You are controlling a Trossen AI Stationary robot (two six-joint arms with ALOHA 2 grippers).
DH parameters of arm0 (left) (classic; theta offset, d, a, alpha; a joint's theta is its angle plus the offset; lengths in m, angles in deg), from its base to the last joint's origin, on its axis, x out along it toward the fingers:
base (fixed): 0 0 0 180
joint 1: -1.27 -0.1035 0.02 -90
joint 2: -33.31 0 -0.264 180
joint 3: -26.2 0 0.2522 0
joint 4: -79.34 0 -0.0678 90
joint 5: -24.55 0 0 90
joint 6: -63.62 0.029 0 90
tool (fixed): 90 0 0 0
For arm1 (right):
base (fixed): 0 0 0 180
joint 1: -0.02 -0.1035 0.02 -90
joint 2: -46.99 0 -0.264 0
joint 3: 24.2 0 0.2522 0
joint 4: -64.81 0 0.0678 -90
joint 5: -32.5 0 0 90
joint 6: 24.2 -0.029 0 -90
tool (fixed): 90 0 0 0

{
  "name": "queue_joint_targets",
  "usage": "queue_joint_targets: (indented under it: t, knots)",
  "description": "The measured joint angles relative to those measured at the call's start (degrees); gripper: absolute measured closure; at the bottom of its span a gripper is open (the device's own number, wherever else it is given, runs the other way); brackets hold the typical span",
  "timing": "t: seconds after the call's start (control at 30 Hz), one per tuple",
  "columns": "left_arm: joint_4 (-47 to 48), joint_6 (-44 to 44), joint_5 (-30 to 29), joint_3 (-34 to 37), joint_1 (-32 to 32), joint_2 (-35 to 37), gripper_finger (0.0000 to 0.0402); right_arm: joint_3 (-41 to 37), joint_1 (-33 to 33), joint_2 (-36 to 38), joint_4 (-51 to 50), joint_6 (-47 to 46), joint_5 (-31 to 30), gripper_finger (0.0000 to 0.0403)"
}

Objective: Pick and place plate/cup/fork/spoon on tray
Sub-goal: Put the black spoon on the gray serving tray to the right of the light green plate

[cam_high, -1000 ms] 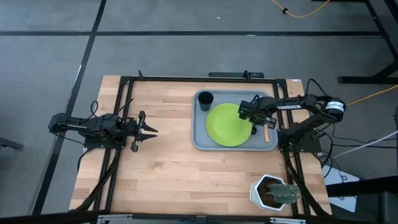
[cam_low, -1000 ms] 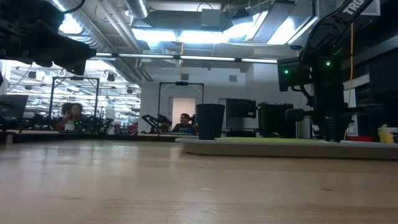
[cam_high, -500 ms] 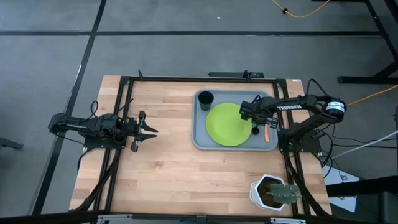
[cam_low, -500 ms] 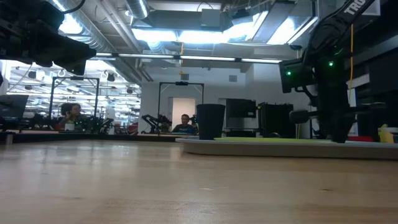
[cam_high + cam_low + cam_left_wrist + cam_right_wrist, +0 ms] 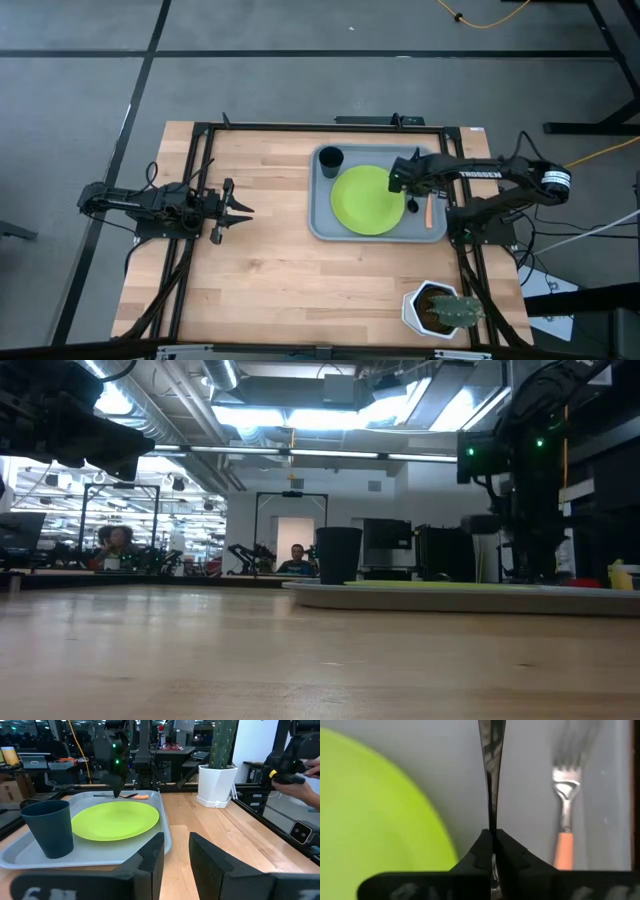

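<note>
The grey-blue tray lies on the table's right half. On it are the lime-green plate, the dark cup at its far left corner, and the orange-handled fork along its right side. My right gripper is over the tray between plate and fork, shut on the dark spoon. My left gripper waits open and empty over the table's left half. My right gripper pinches the spoon's thin handle between its two fingers. The fingers come from above and stand across the handle. The spoon reaches forward past the fingertips over the grey tray floor, between plate and fork. Whether it touches the tray I cannot tell.
A white hexagonal pot with a cactus stands at the table's near right corner. Bare wood lies between my left gripper and the tray. People sit in the room beyond the table.
My right gripper has risen a little with the spoon, staying shut. The plate, cup and fork have kept their places.
</note>
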Motion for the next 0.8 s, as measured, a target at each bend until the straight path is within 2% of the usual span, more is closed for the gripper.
queue_joint_targets:
  t: [0.33, 0.5, 0.6, 0.8]
  knots:
    - [0.0, 0.0, 0.01, 0.0, -0.01, 0.01, 0.0319, 7.51, -2.12, 4.05, -0.02, 19.02, 0.56, 0.0395]
    - [0.0, 0.0, 0.01, 0.0, -0.01, 0.0, 0.0319, 10.98, -5.58, 4.72, 0.11, 31.4, 5.96, 0.0388]
    - [0.0, 0.0, 0.01, 0.0, 0.0, 0.0, 0.0319, 11.3, -7.42, 4.72, 0.03, 39.86, 5.85, 0.039]
    - [0.0, 0.0, 0.0, 0.0, 0.0, 0.0, 0.0319, 10.79, -9.86, 4.72, -0.06, 49.84, 5.74, 0.0398]
